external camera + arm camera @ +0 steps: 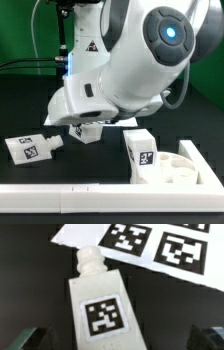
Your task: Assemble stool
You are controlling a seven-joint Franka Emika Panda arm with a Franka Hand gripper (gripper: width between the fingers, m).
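Plainly, the stubby white plastic leg [100,303] with a black-and-white square tag lies flat on the black table [100,162], apart from the thick round white seat [178,170] to the exterior view's right. It looks light, rigid and smooth, so probably slippery; the flat long sides at mid-body seem the best hold. Its long axis runs toward the marker board [150,246], with the threaded peg pointing there. The two-finger gripper [120,339] hangs over it, jaws spread wide, holding nothing.
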